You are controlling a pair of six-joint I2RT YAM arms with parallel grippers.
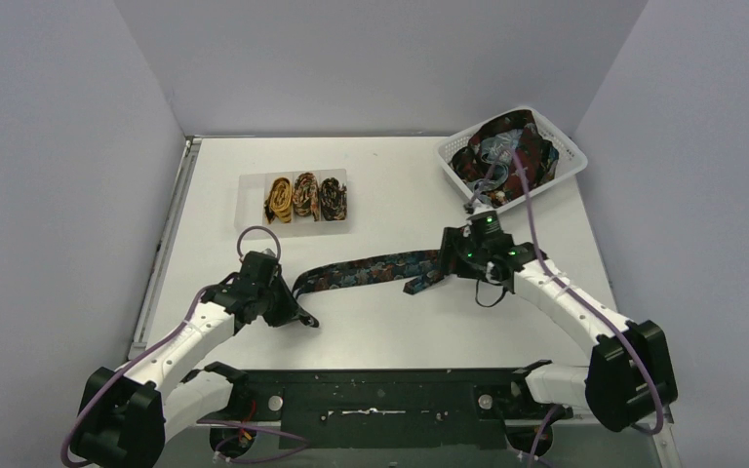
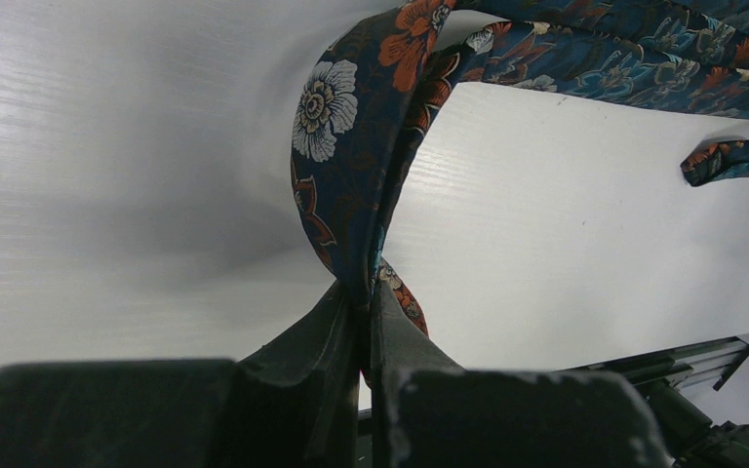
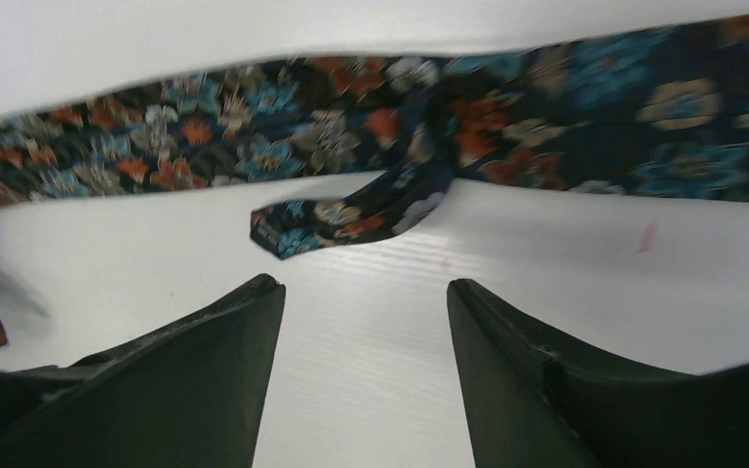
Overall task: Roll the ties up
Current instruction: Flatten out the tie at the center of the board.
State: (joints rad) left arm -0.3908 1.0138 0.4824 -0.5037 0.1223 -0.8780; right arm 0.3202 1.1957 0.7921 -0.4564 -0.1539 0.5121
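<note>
A dark navy floral tie (image 1: 371, 270) lies stretched across the table middle. My left gripper (image 1: 299, 310) is shut on the tie's left end; in the left wrist view the gripper (image 2: 368, 297) pinches a loop of the tie (image 2: 351, 166) that curls up from the jaws. My right gripper (image 1: 447, 255) hangs open over the tie's right end. In the right wrist view its gripper (image 3: 366, 288) stands just short of the tie (image 3: 351, 141), whose narrow tip (image 3: 297, 229) folds back under the strip. Three rolled ties (image 1: 304, 195), mustard and brown, sit in a clear tray (image 1: 250, 185).
A white lattice basket (image 1: 568, 148) at the back right holds a heap of several loose ties (image 1: 507, 151). A metal rail (image 1: 166, 244) runs along the table's left edge. Purple cables loop from both arms.
</note>
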